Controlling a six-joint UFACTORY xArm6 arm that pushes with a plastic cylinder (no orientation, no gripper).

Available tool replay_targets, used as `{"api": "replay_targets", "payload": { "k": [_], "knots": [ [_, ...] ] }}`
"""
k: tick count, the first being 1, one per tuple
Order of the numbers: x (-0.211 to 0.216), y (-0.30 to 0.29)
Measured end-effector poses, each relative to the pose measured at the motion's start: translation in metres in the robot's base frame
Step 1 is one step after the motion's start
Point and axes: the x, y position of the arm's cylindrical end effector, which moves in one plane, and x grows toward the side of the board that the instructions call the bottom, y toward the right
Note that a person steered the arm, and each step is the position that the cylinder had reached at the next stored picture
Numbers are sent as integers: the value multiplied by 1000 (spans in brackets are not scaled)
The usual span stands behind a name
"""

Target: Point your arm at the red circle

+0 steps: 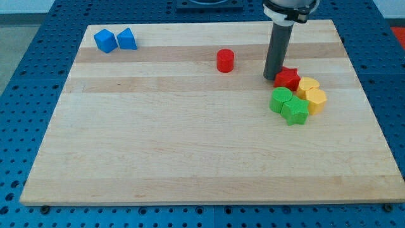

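Observation:
The red circle, a short red cylinder, stands on the wooden board near the view's top, just right of centre. My dark rod comes down from the view's top right. My tip rests on the board to the right of the red circle, apart from it, and touches or nearly touches the left side of a red star.
Below and right of the red star sit a yellow heart, a yellow hexagon, a green block and a green star, tightly clustered. Two blue blocks lie at the top left.

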Motion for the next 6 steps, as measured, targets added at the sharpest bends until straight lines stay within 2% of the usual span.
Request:
{"api": "replay_targets", "payload": {
  "k": [2,3,5,6],
  "knots": [
    [-67,-1],
    [-85,-26],
    [-85,-107],
    [-70,-132]
  ]
}}
